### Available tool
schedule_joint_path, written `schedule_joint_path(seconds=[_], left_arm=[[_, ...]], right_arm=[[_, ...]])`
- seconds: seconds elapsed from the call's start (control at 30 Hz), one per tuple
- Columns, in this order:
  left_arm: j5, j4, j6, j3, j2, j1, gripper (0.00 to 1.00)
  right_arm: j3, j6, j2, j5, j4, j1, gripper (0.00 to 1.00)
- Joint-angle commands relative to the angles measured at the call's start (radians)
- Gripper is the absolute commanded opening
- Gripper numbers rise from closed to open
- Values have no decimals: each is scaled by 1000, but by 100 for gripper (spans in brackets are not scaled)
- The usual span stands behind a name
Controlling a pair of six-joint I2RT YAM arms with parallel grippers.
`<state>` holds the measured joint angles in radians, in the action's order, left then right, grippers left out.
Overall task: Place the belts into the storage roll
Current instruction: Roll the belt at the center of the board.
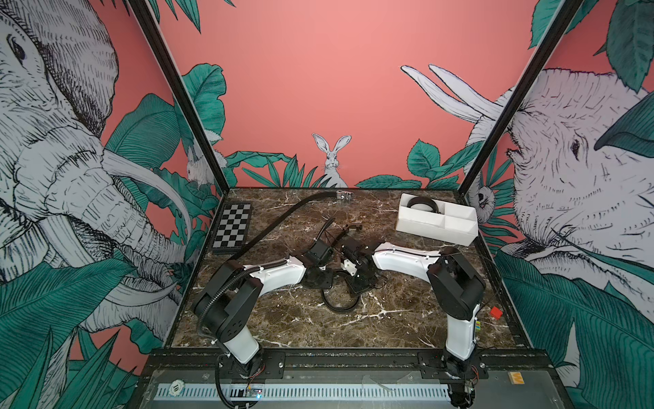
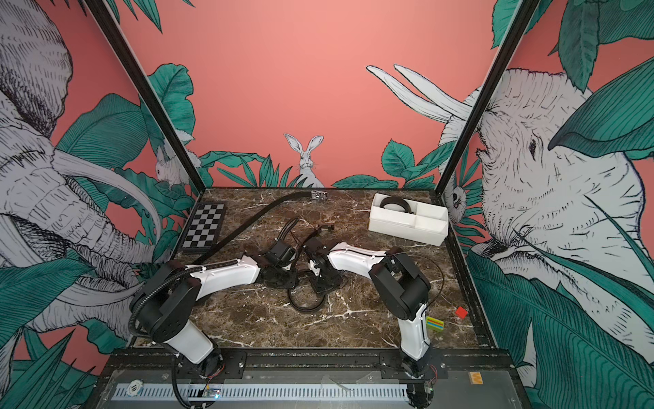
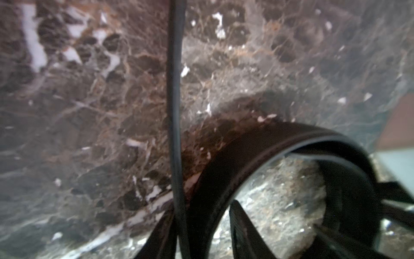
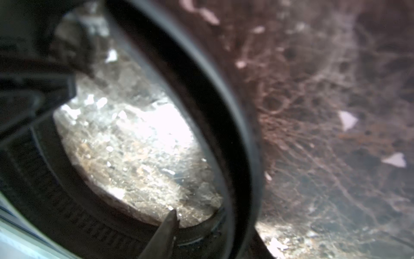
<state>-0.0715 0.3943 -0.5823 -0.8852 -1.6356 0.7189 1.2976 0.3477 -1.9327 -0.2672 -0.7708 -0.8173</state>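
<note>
Orange sticker (image 1: 515,378), unreadable; belt loop (image 1: 339,310) beyond

Robot lab cell: mural-printed walls (image 1: 318,88) enclosing marble tabletop (image 1: 283,325).

belt loop (image 3: 228,166): blurred, cut by edge | long belt (image 1: 283,218): end hidden behind left arm (image 1: 272,274)

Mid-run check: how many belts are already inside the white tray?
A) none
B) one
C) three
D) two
B: in both top views a single coiled belt lies in one end compartment of the storage roll, and the other visible compartments show only white.
</note>
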Motion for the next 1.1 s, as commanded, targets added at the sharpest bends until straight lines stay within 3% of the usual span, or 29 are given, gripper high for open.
schedule_joint_path(seconds=[0.0,0.23,0.43,0.77,1.07], left_arm=[[83,131,30,-16,-16,6,27],[117,135,62,-10,-17,7,16],[123,111,70,6,-12,6,13],[119,84,76,21,-20,7,12],[124,74,77,24,-32,7,12]], right_arm=[[-14,-7,11,-20,-9,40,51],[75,-38,104,-77,-88,192,68],[206,38,46,-36,-28,262,75],[604,221,-292,46,50,217,77],[814,222,-486,119,-30,155,77]])
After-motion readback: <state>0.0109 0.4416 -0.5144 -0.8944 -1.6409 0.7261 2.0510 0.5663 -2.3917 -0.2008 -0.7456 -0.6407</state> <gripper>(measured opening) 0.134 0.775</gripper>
